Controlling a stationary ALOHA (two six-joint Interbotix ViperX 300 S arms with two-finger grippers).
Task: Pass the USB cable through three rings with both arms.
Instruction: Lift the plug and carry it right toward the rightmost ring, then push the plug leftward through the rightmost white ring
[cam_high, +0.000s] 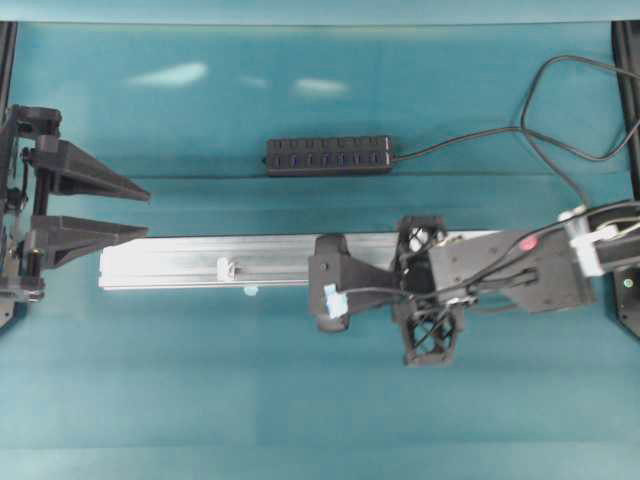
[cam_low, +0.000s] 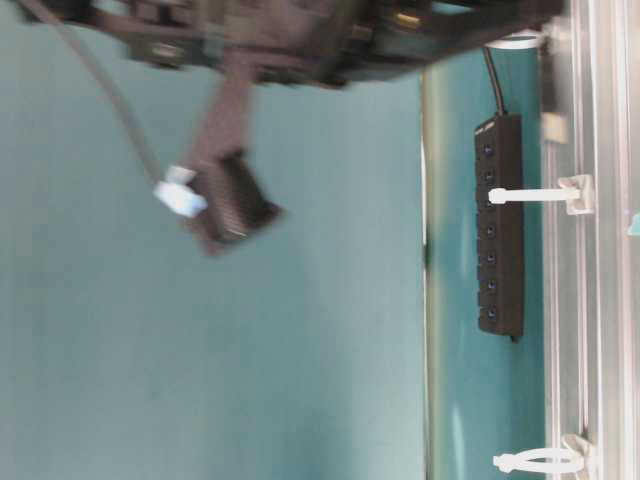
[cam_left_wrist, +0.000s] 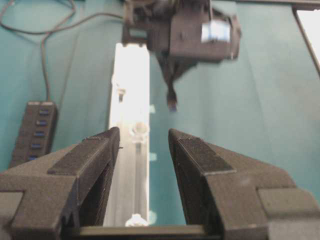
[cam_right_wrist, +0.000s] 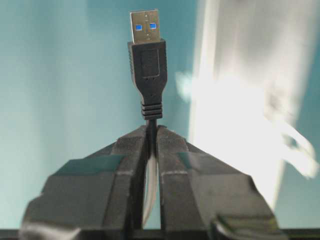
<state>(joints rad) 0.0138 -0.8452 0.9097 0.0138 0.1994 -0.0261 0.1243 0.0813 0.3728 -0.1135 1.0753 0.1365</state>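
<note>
Right gripper: jaws closed on the USB cable just behind its plug, whose metal tip juts beyond the fingertips. Beside this gripper lies the silver rail; a white ring stands on it, probably one of three, though the overhead view is coarse. Left gripper: jaws apart, holding nothing, facing the rail's near end.
</note>
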